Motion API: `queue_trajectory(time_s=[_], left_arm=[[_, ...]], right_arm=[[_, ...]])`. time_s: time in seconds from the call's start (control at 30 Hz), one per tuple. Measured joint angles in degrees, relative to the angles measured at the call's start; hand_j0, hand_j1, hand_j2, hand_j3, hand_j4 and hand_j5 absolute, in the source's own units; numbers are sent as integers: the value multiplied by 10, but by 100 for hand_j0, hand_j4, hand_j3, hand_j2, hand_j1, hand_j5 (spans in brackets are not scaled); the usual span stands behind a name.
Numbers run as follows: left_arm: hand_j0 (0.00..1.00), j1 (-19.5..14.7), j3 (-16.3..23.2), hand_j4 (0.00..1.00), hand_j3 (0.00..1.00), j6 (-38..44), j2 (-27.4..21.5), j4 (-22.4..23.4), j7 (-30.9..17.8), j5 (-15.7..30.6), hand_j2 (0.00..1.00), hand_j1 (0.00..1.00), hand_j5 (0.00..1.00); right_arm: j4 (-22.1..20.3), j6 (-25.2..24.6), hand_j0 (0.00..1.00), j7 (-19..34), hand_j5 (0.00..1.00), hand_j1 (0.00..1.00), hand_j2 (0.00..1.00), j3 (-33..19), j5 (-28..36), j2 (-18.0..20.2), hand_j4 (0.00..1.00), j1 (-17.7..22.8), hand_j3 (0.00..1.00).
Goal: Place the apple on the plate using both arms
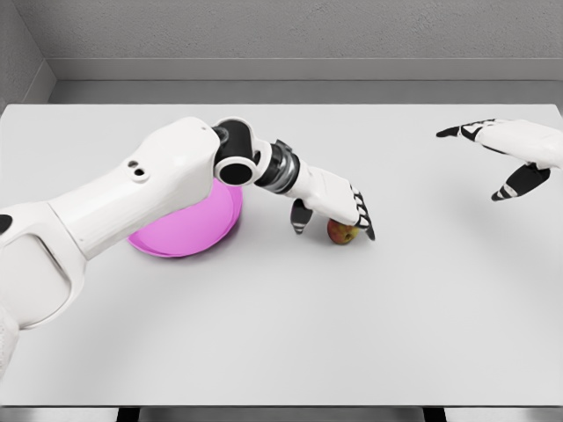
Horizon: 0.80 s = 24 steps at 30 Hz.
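Reddish apple [341,233] half under left robot hand [334,204]

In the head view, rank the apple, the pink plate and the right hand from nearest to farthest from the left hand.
1. apple: right under the left hand, between its fingers.
2. pink plate: to the left, partly beneath the left forearm.
3. right hand: far right, raised above the table, fingers spread.

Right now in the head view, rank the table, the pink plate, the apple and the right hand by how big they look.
1. Table, fills most of the view.
2. Pink plate, though the left arm covers part of it.
3. Right hand, open, partly cut off by the frame.
4. Apple, smallest, half hidden under the left hand.
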<state>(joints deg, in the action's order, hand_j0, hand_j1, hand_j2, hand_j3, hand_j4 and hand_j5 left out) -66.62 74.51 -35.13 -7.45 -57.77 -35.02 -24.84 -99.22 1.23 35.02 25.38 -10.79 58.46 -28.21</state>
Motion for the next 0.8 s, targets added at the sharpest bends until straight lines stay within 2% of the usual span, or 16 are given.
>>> queue_trajectory(time_s=[0.1,0.17,0.23,0.3,0.53,0.67,0.8], left_arm=[[100,0,-4,100,100,0,4,4,0,1,100,100,100],[97,-2,-5,97,97,0,5,5,0,1,97,97,97],[91,-3,-6,91,91,0,5,5,0,2,91,91,91],[80,-4,-4,80,80,0,7,4,0,2,80,80,80],[70,-4,3,70,70,0,10,2,0,2,70,70,70],[58,-4,5,58,58,0,10,2,0,2,58,58,58],[53,-4,5,53,53,1,10,2,0,2,53,53,53]], right_arm=[[0,0,100,0,100,100,100,0,0,0,100,-1,100],[0,0,100,0,100,100,100,0,0,0,100,0,100],[0,0,100,0,100,100,100,0,0,0,100,0,100],[0,0,100,0,100,100,100,0,0,0,100,0,100],[0,0,100,0,100,100,100,0,0,0,100,0,100],[0,0,100,0,100,100,100,0,0,0,100,0,100],[0,0,100,0,100,100,100,0,0,1,100,0,100]])
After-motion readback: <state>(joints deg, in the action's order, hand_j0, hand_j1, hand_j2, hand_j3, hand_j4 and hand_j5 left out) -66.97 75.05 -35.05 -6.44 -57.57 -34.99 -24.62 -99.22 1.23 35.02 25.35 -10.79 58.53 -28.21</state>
